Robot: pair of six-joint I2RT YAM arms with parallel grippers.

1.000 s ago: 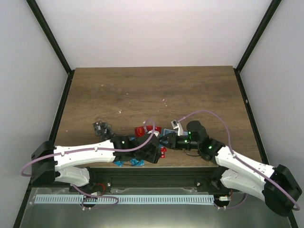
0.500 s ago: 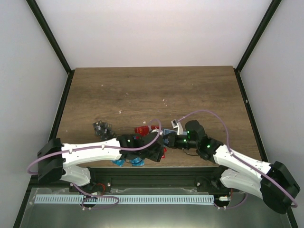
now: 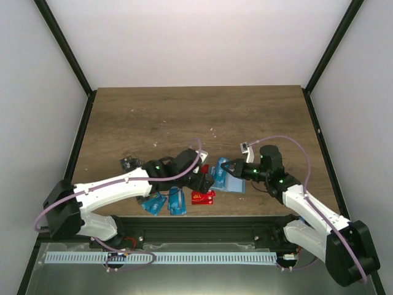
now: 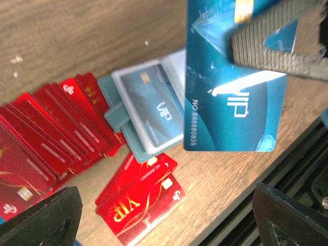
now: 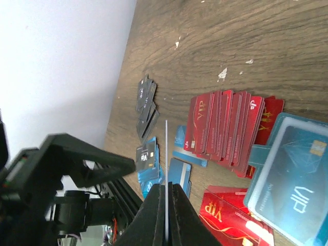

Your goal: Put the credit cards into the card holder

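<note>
Two robot arms meet over a wooden table [image 3: 184, 117] strewn with cards. Nearest the table's front edge lie a few loose bright blue cards [image 3: 177, 201] and a small heap of red cards marked VIP [image 4: 138, 202]. Just behind them, flat on the wood, is the card holder [image 4: 117, 115], a dull teal pouch. One blue card shows through its clear front, so at least one card looks stowed. A long fan of red cards [image 4: 46, 138] lies against the holder's side. Above the holder, the right gripper [image 5: 166, 190] has its jaws pinched tight on another blue VIP card [image 4: 230, 102], held in the air and not yet in the pouch. The left gripper [image 4: 168, 205] hovers close by with jaws spread wide, holding nothing. Farther back sits a small pile of dark patterned cards [image 5: 146, 105], well apart from the holder. By my judgement the job is at an early stage: one card is in, one is in hand, and most of the red, blue and dark cards are yet to go in.
</note>
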